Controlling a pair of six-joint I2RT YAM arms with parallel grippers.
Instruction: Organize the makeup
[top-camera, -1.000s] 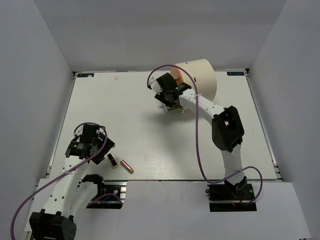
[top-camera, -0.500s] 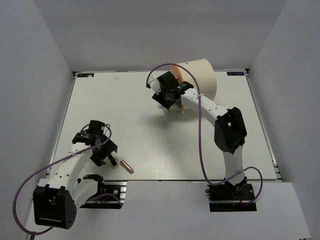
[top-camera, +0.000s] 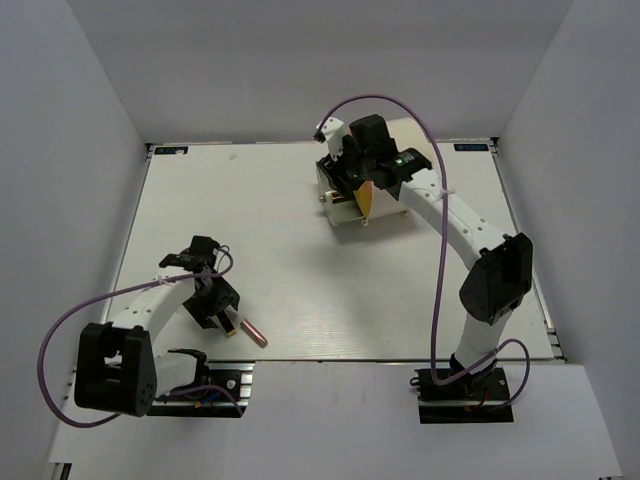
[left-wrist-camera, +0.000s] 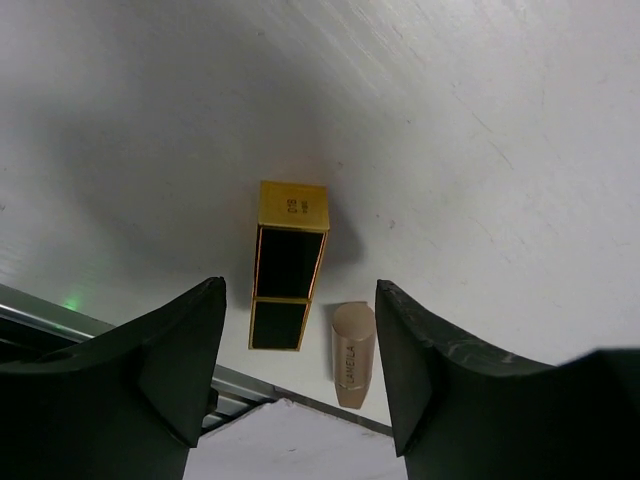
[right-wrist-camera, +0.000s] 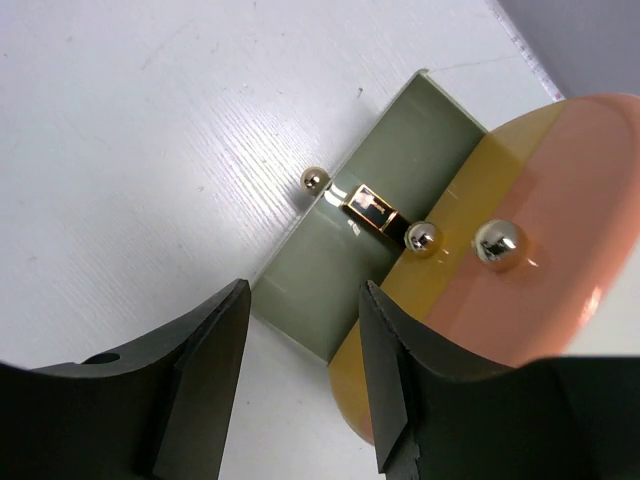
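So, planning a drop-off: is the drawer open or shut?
Open: the drawer juts out from the orange front, with a lipstick lying inside it.

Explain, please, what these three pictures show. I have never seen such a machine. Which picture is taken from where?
The machine is two robot arms bolted at the near edge of a white table, each ending in a two-finger gripper. The wide picture looks down from above and behind the arms. The other two come from cameras on the wrists, so the dark shapes at the bottom are each gripper's own fingers. The left gripper is open above a square black and gold lipstick tube, lying beside a rounded pink tube. The right gripper is open too, over an open grey-green drawer where another small black and gold tube lies. Nothing is held.
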